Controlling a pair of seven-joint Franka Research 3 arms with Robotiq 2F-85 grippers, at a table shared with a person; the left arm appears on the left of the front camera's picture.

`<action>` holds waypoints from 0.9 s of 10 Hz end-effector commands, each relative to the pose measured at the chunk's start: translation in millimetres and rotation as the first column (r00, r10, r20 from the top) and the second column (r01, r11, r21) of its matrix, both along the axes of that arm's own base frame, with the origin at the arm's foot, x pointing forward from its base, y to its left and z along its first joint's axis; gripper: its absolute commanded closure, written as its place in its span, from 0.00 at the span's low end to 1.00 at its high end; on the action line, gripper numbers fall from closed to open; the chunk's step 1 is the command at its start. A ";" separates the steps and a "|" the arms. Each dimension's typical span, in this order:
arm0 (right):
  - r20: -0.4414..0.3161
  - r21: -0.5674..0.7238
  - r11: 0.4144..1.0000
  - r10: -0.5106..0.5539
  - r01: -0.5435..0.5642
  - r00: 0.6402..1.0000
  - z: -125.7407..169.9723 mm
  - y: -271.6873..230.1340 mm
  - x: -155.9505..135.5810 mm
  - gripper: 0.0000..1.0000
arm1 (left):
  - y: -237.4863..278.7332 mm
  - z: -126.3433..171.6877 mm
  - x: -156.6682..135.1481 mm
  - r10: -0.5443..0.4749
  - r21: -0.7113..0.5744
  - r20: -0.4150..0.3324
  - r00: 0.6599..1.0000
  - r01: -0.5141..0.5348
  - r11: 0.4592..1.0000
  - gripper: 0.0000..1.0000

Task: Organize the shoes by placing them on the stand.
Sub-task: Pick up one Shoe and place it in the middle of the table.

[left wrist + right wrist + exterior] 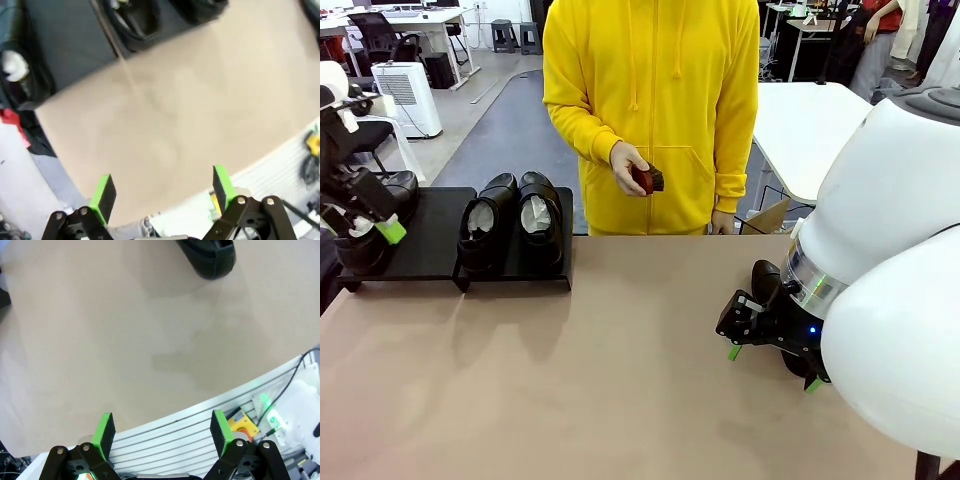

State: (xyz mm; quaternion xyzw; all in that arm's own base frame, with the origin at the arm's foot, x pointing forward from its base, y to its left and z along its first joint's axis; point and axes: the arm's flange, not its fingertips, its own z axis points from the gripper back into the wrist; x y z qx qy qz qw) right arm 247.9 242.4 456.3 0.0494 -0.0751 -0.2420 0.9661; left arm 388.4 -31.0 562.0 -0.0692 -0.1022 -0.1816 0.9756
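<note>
The black stand [435, 215] sits at the table's far left. Two glossy black shoes [485, 225] [540, 215] with white paper inside rest side by side on its right half. A third shoe [390, 190] lies on its left end, partly hidden by my left gripper [365, 225], which hovers there open. In the left wrist view the gripper [162, 192] is open and empty over the bare table, with the stand [70, 50] and a shoe [135, 20] beyond. My right gripper [770, 368] [160, 432] is open and empty, low over the table. A fourth shoe [765, 275] [210, 257] lies just beyond it.
A person in a yellow hoodie stands across the table, holding a small reddish-brown brush [647, 180] in one hand. The tan tabletop [620, 380] stretches between the stand and my right arm. The table's near edge and metal rails [200, 425] show in the right wrist view.
</note>
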 end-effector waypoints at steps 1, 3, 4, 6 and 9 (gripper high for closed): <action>0.006 0.001 1.000 0.012 -0.012 1.000 -0.5 -0.1 3.6 0.00 | 6.4 3.6 12.7 0.041 -0.037 -0.003 0.999 -0.041 0.998 0.00; 0.000 0.000 1.000 0.000 0.000 1.000 0.0 0.0 0.0 0.00 | 0.0 0.0 0.0 0.000 0.000 0.000 1.000 0.000 1.000 0.00; 0.019 -0.060 0.998 0.023 -0.022 1.000 6.3 -0.9 13.7 0.00 | 0.0 0.0 0.0 0.000 0.000 0.000 1.000 0.000 1.000 0.00; 0.030 -0.174 0.972 0.163 -0.156 0.986 26.3 -22.1 41.9 0.00 | 0.0 0.0 0.0 0.000 0.000 0.000 1.000 0.000 1.000 0.00; -0.099 -0.293 0.852 0.424 -0.434 0.900 21.0 -41.6 113.3 0.00 | 0.0 0.0 0.0 0.000 0.000 0.000 1.000 0.000 1.000 0.00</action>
